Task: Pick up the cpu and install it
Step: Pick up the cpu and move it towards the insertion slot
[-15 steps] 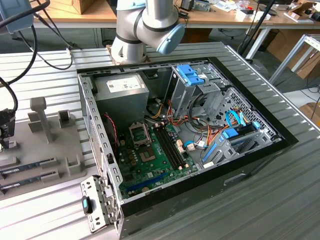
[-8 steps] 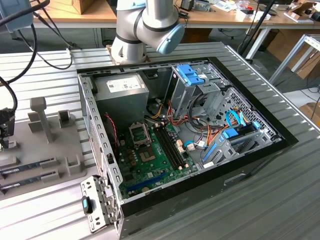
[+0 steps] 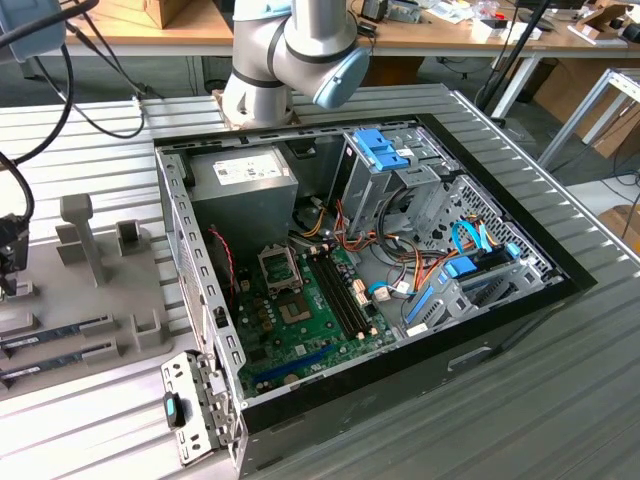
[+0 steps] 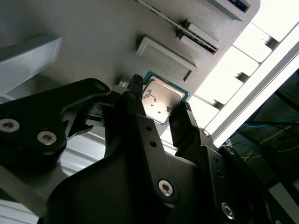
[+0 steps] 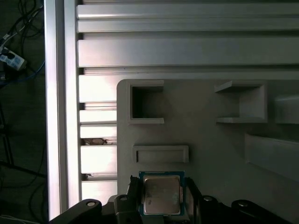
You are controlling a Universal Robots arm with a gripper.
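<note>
Reaching out past the exterior view's left edge, the arm points its gripper down at a grey holder tray. The jaws are closed against two opposite edges of the cpu, next to a shallow rectangular frame. Whether the chip touches the tray is hidden. The tray lies on a ribbed aluminium table near the open computer case, with wooden benches behind.

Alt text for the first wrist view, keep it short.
The cpu, silver top with a green rim, sits at the tip of the black gripper, with a grey fixture tray behind it. The tray has moulded pockets and lies on a slotted aluminium table.
</note>
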